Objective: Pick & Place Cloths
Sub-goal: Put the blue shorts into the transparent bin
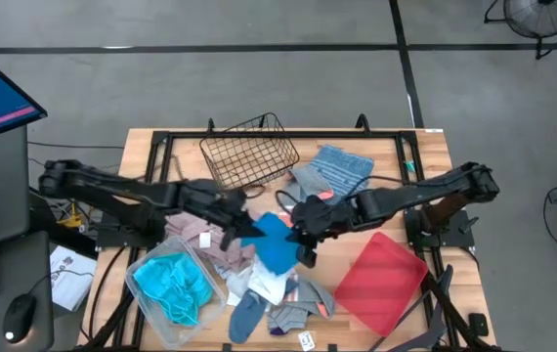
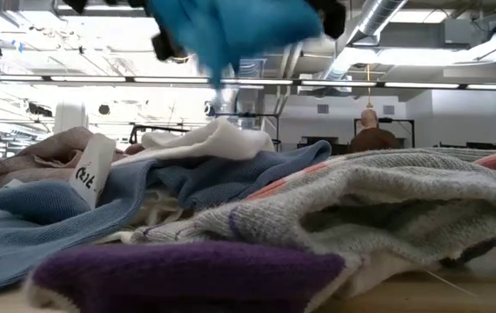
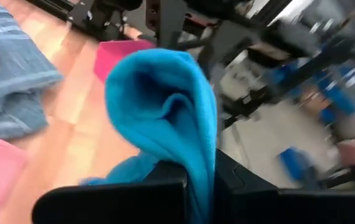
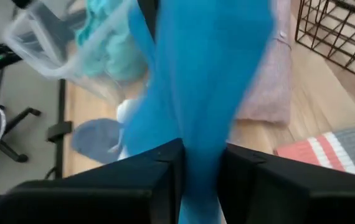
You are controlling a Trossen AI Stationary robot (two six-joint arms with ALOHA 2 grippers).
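You have the blue cloth [image 1: 277, 244] at frame centre pinched between both hands, left hand [image 1: 242, 227] and right hand [image 1: 303, 227], above the pile.

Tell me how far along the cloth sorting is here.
Done: turquoise cloth lies in the clear bin. In hand: both the left gripper and right gripper grip the bright blue cloth, lifted above the pile. Left: pink shirt, socks, striped towel.

Bright blue cloth [image 1: 277, 244]; turquoise cloth [image 1: 171, 284] in a clear bin [image 1: 151, 262]; grey-blue striped towel [image 1: 342, 164]; dusty pink shirt [image 1: 195, 233]; red tray [image 1: 381, 279]; black wire basket [image 1: 249, 152].
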